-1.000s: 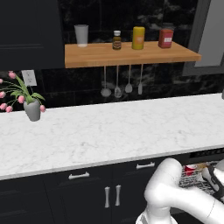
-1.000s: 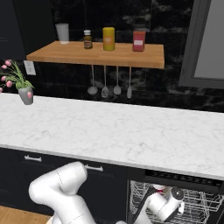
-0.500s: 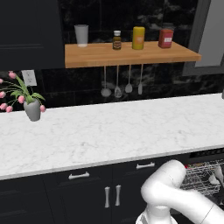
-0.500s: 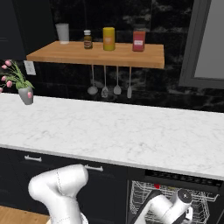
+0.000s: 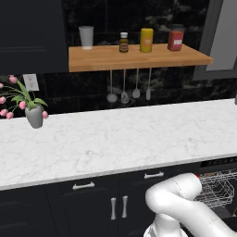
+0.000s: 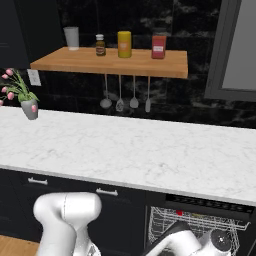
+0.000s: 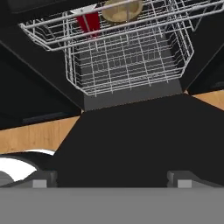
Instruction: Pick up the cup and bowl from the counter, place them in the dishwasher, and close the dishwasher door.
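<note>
The red cup (image 7: pixel 89 22) and the tan bowl (image 7: pixel 120 9) sit side by side in the silver wire rack (image 7: pixel 127 57) of the dishwasher (image 6: pixel 200 225), seen from above in the hand view. A bit of the red cup (image 6: pixel 179 213) also shows in the rack in the right base view. The dishwasher door (image 7: pixel 131 140) hangs open as a flat black panel in front of the rack. My gripper (image 7: pixel 111 181) is open and holds nothing, low down facing the door panel. The white marble counter (image 5: pixel 115 139) lies above.
A grey vase of pink flowers (image 5: pixel 33 115) stands at the counter's left. A wooden shelf (image 5: pixel 139 55) carries a cup, a bottle and cans, with utensils (image 5: pixel 124 95) hanging below. Black cabinets (image 5: pixel 92 203) flank the dishwasher. Wood floor (image 7: pixel 30 135) shows beside the door.
My hand has drawn back from the rack, dropping lower and to the right, out of the left base view. The jaws stayed open.
</note>
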{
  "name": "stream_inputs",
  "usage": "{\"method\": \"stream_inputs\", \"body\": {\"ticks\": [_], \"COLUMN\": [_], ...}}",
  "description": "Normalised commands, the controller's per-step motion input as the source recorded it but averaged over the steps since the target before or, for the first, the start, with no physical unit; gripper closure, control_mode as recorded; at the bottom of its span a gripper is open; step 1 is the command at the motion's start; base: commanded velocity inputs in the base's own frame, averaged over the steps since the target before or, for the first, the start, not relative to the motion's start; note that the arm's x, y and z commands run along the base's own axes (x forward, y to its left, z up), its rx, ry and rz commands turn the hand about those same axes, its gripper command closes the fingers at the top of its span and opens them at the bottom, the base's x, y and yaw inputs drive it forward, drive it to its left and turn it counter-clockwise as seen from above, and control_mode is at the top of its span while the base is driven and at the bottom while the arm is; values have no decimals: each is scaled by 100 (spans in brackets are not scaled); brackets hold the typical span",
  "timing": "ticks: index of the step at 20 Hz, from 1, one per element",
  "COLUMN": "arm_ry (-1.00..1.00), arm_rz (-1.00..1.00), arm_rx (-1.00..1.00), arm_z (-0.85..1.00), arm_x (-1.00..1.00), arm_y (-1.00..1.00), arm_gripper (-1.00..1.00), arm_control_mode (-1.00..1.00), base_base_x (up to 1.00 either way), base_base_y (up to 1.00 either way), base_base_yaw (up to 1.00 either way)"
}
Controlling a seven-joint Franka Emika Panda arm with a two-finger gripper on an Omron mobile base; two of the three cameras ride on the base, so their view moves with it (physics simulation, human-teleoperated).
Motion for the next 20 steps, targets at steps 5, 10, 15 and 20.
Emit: {"method": "stream_inputs", "body": {"ticks": [5,10,15,20], "arm_ry": [-32,-31,-26,-8], "arm_rz": [0,0,0,0], "arm_rx": [-1,-10,-7,-8], "arm_z": [86,54,-26,-100], "arm_x": [-100,-100,-100,-99], "arm_y": [0,0,15,14], "arm_gripper": [-100,-100,-100,-100], "arm_control_mode": [-100,-100,-100,-100], "base_base_x": [0,0,0,0], "base_base_y": [0,0,0,0], "base_base_yaw": [0,0,0,0]}}
